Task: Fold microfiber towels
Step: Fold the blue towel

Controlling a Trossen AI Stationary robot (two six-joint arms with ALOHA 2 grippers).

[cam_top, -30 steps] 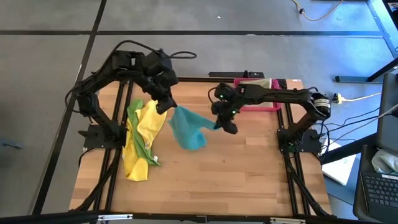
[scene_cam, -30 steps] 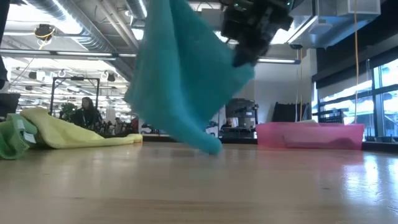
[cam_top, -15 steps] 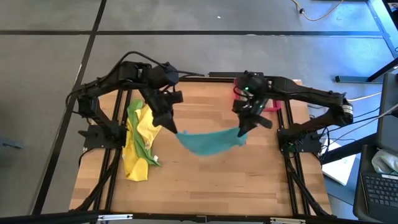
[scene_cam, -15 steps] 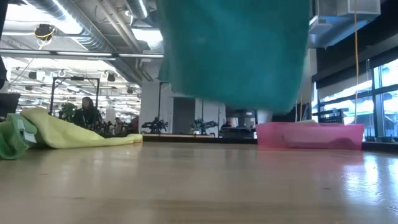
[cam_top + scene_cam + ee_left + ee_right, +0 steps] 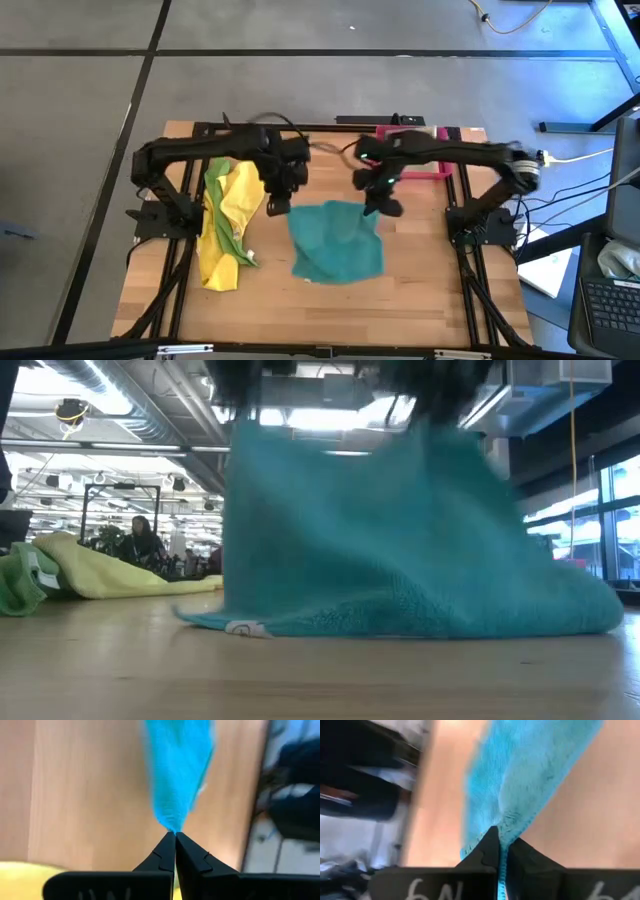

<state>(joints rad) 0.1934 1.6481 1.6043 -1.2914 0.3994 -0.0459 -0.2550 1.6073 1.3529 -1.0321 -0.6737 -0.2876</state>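
A teal towel point(image 5: 337, 240) is stretched between my two grippers at mid-table. Its lower edge point(image 5: 400, 628) lies on the wood and the rest slopes up to the fingers. My left gripper point(image 5: 277, 205) is shut on the towel's far left corner. My right gripper point(image 5: 380, 207) is shut on the far right corner. A heap of yellow and green towels point(image 5: 228, 225) rests on the table's left side, seen also in the low view point(image 5: 110, 575). My left gripper pinches the teal towel's corner point(image 5: 172, 824) between its two shut fingertips, coming from above and slanting down. The cloth runs away from the tips, lifted at this corner. My right gripper pinches the other far corner point(image 5: 509, 820) at the hemmed edge, also slanting down from above. The towel spreads out from the tips toward the table.
A pink tray point(image 5: 432, 170) stands at the far right, partly behind the right arm. The black frame rails point(image 5: 180, 250) run along both sides of the table. Bare wood point(image 5: 340, 310) lies between the towel and the near edge.
Both grippers stayed about the same distance apart as the bunched, hanging teal towel spread out wide. The left one came down, while the right one stayed at about the same height. The towel's lower edge has landed on the table and the cloth now lies spread toward the near edge.
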